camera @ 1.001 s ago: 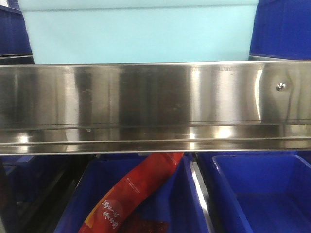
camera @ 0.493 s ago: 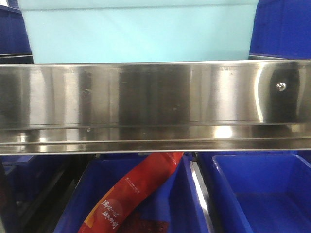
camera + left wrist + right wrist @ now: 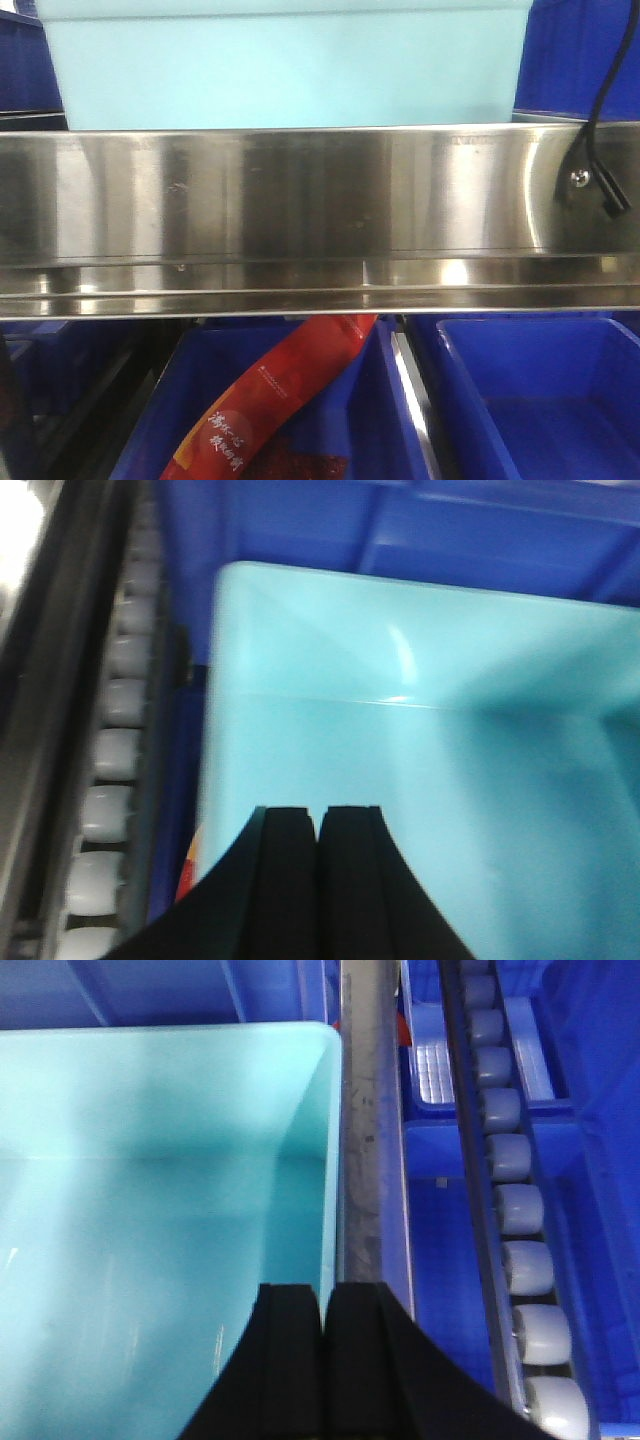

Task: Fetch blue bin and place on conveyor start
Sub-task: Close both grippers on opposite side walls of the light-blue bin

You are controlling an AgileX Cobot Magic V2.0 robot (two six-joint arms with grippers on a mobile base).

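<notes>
The blue bin point(image 3: 290, 75) sits on the upper shelf, behind the stainless shelf rail point(image 3: 300, 200). That rail hides the bin's lower wall from the front, so I judge the bin has to be lifted over it, not dragged. Dark blue crates point(image 3: 540, 400) flank the bin and fill the level below. One of them holds a red packet point(image 3: 270, 390) that has nothing to do with my job. The conveyor start is not in any view, so the carry has not begun.

Roller tracks point(image 3: 505, 1155) run along the shelf on either side, which is probably why the bin is parked squarely between them. A steel divider point(image 3: 365, 1110) lies just beside its right wall.

My left fingers point(image 3: 290, 860) are pressed together with nothing between them, hanging over the bin's empty interior, inboard of its left wall. My right fingers point(image 3: 295, 1340) are likewise clenched, lined up almost over the right wall's rim. I cannot see that they pinch it. I reckon both must spread before taking a wall each. A thin black cable point(image 3: 596, 150) dangles at the rail's right end.
</notes>
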